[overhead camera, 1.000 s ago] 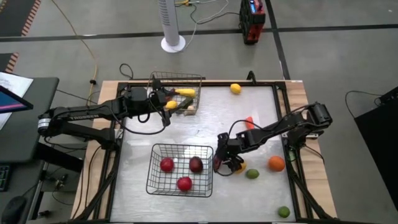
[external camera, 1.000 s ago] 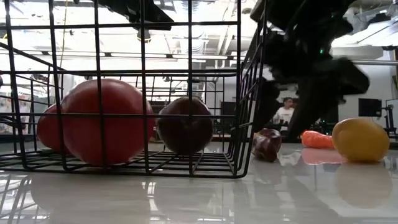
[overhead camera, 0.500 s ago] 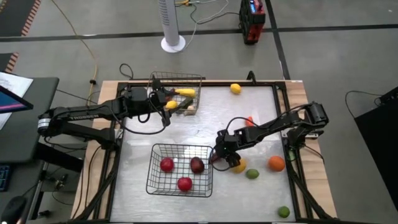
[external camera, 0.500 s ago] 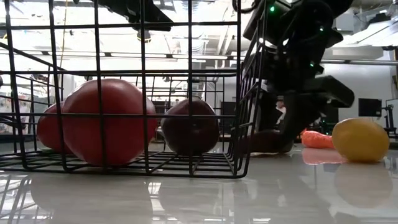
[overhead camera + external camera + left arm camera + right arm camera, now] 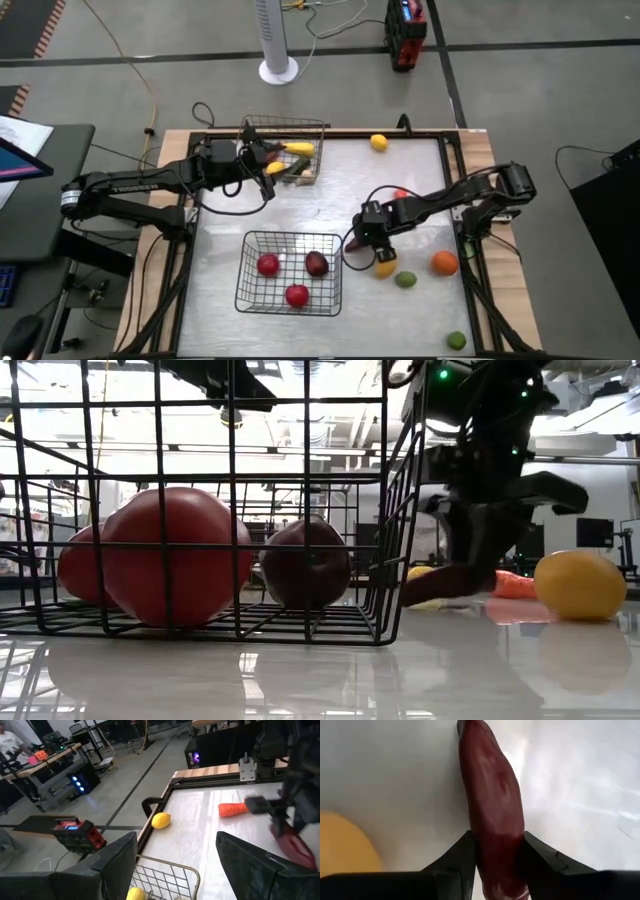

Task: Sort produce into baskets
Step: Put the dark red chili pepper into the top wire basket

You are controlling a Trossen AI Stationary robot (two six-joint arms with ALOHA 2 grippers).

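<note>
Three red fruits (image 5: 297, 295) in the near basket (image 5: 290, 271), right hand (image 5: 362, 241) beside it, clenched round a dark red pepper (image 5: 492, 810), left hand (image 5: 262, 160) unclenched over the far basket (image 5: 285, 149).

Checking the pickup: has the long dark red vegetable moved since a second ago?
Yes. The long dark red vegetable, clamped in the right pincer, has tilted up, one end raised, beside the black wire basket holding red fruit.

Long dark-red vegetable (image 5: 494, 815), pinched, tilted.
</note>
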